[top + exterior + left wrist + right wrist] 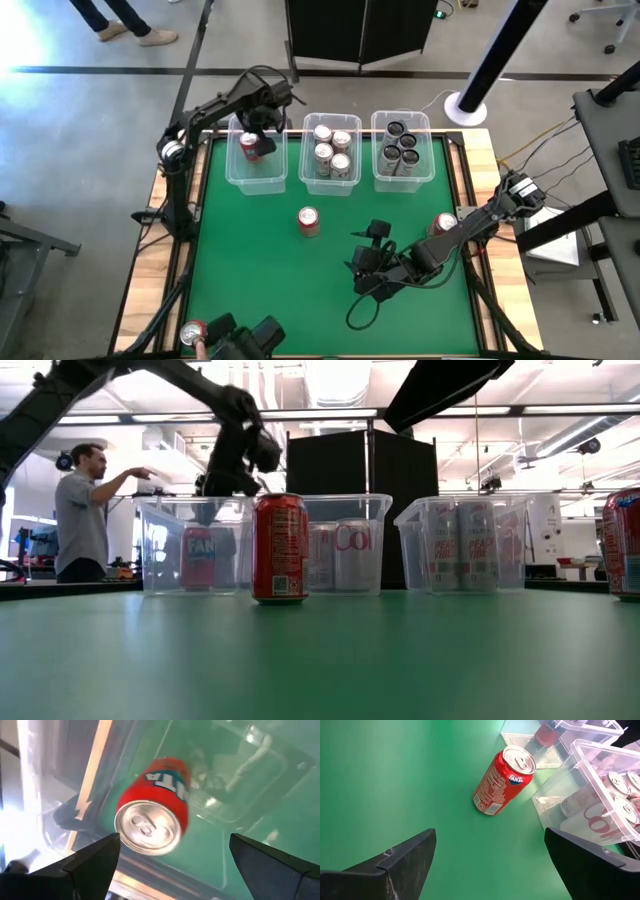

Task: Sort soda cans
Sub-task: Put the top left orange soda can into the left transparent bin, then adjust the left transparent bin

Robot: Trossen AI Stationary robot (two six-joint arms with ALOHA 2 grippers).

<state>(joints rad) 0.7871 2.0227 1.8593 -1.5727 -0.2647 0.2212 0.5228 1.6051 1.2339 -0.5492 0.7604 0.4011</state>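
Left gripper (255, 128) is held above the left bin (232, 172), its fingers (95, 862) spread wide with nothing between them; a red can (155, 817) stands upright in that bin directly beneath, and it is judged to be released. Right gripper (487, 865) is held low over the green mat (250, 260), jaws likewise wide and empty, and is aimed at a red Fanta can (502, 782) standing upright in the open just in front of the middle bin (352, 183). This can is judged the next to be sorted.

For a sound pick, the open fingers should be brought level to either side of the can body, centred, and closed only once the can sits squarely between them; the neighbouring bin wall should be kept clear of the outer finger.

Silver cans (331, 150) are seen in the middle bin and dark cans (402, 143) in the right bin (380, 180). A further red can (445, 224) stands beside the right arm. Another can (192, 332) at the table's near edge is partly cut off. The count in the left bin cannot be confirmed, being hidden by the arm.
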